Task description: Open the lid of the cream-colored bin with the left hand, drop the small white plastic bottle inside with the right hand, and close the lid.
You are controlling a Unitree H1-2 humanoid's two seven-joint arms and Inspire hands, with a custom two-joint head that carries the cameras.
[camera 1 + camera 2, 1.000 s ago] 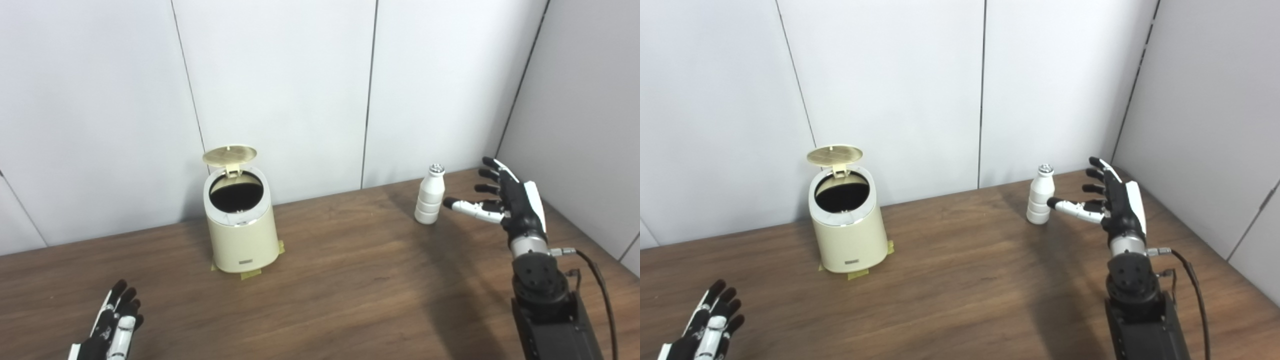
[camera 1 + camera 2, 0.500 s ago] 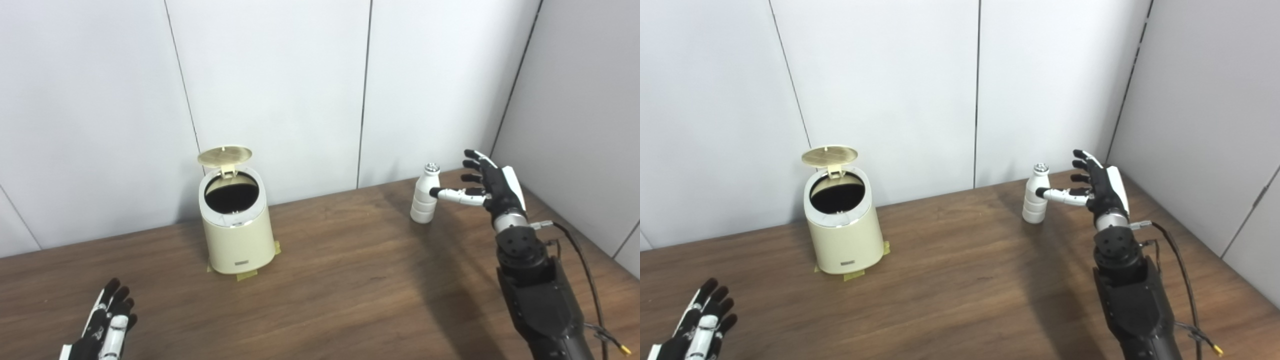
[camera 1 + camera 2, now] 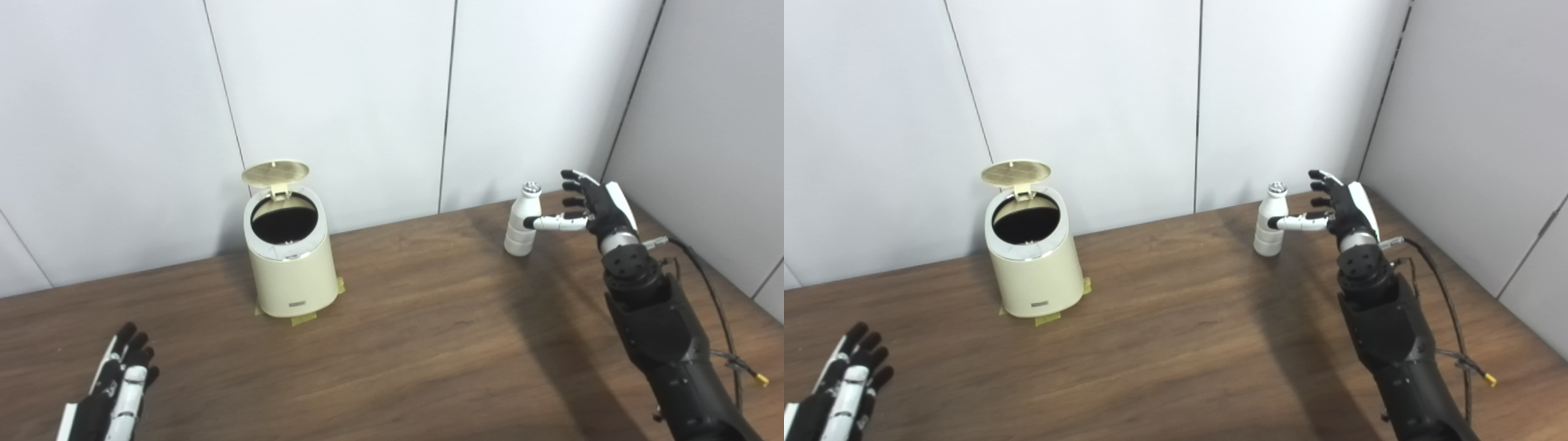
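The cream-colored bin (image 3: 290, 263) stands on the wooden table at the back left, its round lid (image 3: 275, 173) tipped up and the dark inside showing. The small white plastic bottle (image 3: 522, 221) with a silver cap stands upright at the back right. My right hand (image 3: 591, 205) is open just right of the bottle, fingers spread, thumb reaching to the bottle's front; it also shows in the right eye view (image 3: 1338, 205). My left hand (image 3: 113, 392) is open and empty, low at the table's front left.
The bin sits on yellow tape patches (image 3: 304, 318). White wall panels close the back and the right side near my right arm. A cable (image 3: 716, 318) hangs off my right forearm. The brown table top (image 3: 416, 343) lies between bin and bottle.
My right hand has moved forward and down to the bottle, its thumb now against the bottle's front. My left hand has risen slightly. The view has shifted a little.
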